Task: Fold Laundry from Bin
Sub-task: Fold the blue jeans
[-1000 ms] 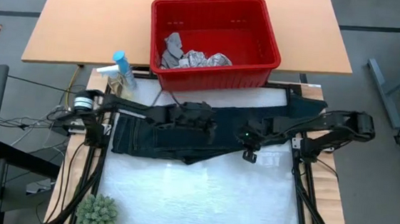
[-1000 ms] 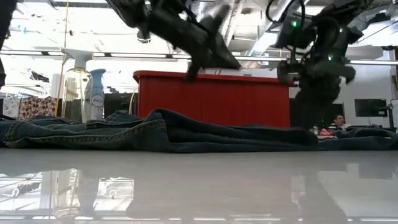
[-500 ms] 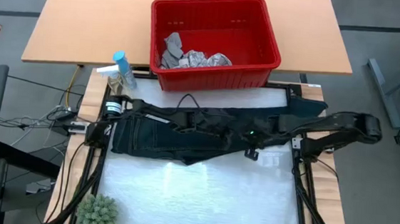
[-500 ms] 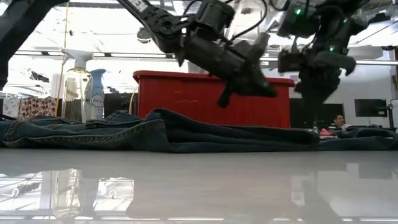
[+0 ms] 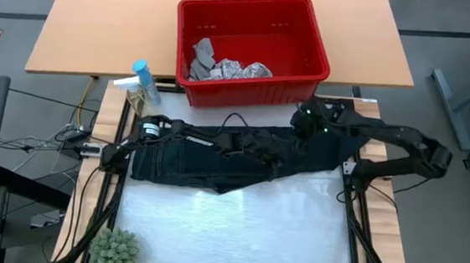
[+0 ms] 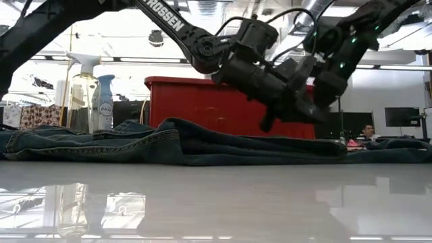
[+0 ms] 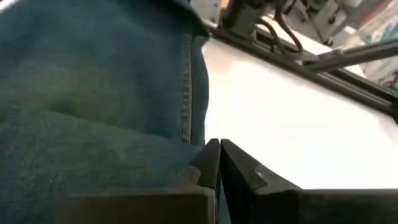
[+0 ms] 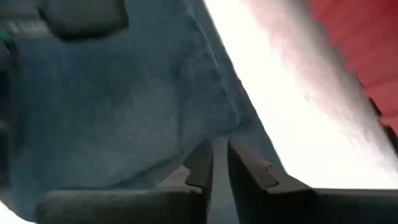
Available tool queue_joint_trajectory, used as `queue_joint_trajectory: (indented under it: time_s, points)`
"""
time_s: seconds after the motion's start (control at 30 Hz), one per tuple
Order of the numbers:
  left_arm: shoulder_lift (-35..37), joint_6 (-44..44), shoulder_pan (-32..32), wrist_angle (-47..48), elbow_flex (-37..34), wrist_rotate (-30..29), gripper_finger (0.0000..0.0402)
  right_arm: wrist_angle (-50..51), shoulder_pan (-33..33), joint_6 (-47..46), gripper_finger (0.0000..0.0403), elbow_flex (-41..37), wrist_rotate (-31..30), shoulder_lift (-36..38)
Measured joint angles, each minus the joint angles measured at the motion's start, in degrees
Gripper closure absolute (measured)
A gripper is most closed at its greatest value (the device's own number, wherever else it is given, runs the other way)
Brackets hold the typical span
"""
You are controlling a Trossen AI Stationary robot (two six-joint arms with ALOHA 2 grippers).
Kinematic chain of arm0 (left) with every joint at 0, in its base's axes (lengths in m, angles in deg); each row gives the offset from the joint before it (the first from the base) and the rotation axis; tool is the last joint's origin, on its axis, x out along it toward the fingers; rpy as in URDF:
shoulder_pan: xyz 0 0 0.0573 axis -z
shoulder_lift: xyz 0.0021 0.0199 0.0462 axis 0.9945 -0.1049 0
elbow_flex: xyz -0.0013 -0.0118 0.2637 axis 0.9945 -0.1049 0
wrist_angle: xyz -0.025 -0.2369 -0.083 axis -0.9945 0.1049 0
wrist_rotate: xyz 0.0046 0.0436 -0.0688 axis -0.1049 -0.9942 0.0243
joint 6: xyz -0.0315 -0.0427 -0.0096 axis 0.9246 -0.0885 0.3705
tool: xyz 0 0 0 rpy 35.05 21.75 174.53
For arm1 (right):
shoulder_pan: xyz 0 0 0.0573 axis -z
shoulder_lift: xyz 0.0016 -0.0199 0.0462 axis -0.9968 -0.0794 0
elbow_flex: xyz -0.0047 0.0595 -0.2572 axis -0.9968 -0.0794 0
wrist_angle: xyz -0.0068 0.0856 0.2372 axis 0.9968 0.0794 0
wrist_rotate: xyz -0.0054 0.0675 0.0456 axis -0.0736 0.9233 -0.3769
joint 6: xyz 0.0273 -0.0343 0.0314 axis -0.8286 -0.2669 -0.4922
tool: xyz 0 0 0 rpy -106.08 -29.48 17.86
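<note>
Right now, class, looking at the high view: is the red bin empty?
No: the red bin holds crumpled grey and white cloths lying against its near wall.

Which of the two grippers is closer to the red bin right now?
The right gripper, hovering just in front of the bin near its right corner. The left gripper sits farther forward, over the trousers.

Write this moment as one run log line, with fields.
trousers: flat on table | left gripper: shut, empty | right gripper: slightly apart, empty | bin: cloths inside

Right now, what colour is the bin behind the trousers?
Red. The bin shows best in the high view.
</note>
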Motion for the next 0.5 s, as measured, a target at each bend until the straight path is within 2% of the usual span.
queue_joint_trajectory:
  time_s: [0.17,0.3,0.5]
  points:
    - [0.07,-2.06,-0.13,5.37,-0.24,-3.42,0.0401,-2.62,5.5,10.58,0.0267,0.0,0.73,-6.09]
    - [0.08,-1.8,-0.05,10.68,-0.21,-5.56,0.0401,-4.29,8.11,15.17,0.0225,0.78,6.58,-9.79]
    - [0.11,-0.41,0.68,14.91,-0.24,-7.22,0.0401,-5.0,9.77,22.72,0.0204,5.67,10.35,-12.94]
